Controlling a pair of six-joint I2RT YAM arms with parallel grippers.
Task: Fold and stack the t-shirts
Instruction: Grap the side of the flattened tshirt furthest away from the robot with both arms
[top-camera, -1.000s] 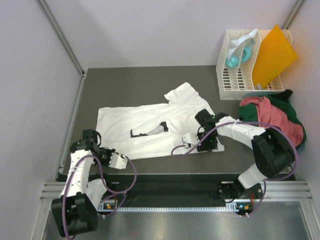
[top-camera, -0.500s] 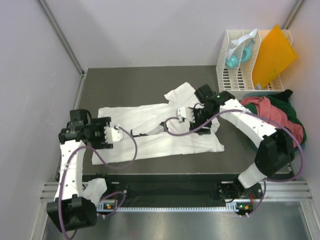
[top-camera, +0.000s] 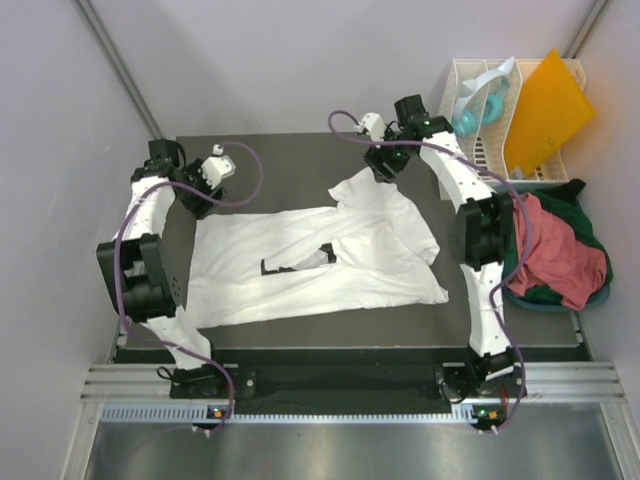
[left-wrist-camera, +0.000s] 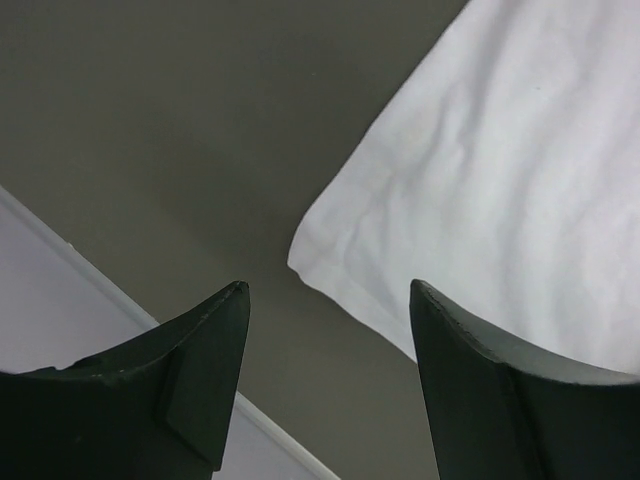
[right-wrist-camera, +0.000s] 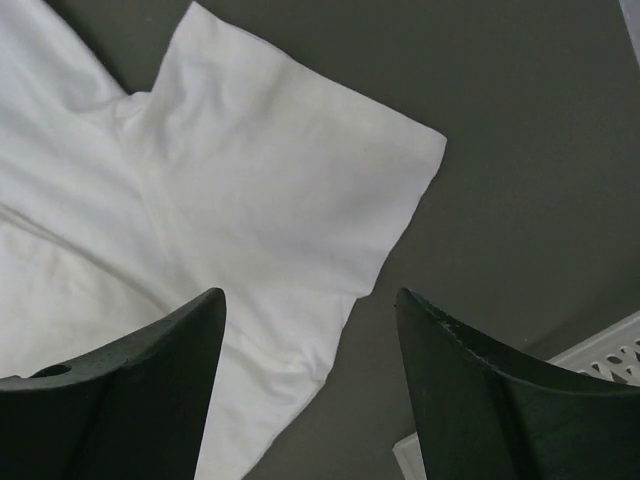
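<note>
A large white t-shirt lies spread flat on the dark table, its sleeve pointing to the far side. My left gripper hangs open just beyond the shirt's far left corner. In the left wrist view that corner lies between the open gripper's fingers, and nothing is held. My right gripper is open above the far sleeve. The right wrist view shows the sleeve below the empty gripper. A salmon-red shirt lies crumpled on a dark green one at the right.
A white slatted rack stands at the back right, holding a stiff orange sheet and a teal object. Its corner shows close to the right gripper. Grey walls close in the left side and the back.
Both arms have swung from the shirt's near edge to its far side. Both grippers have opened and let go of the cloth, which now lies flat.
</note>
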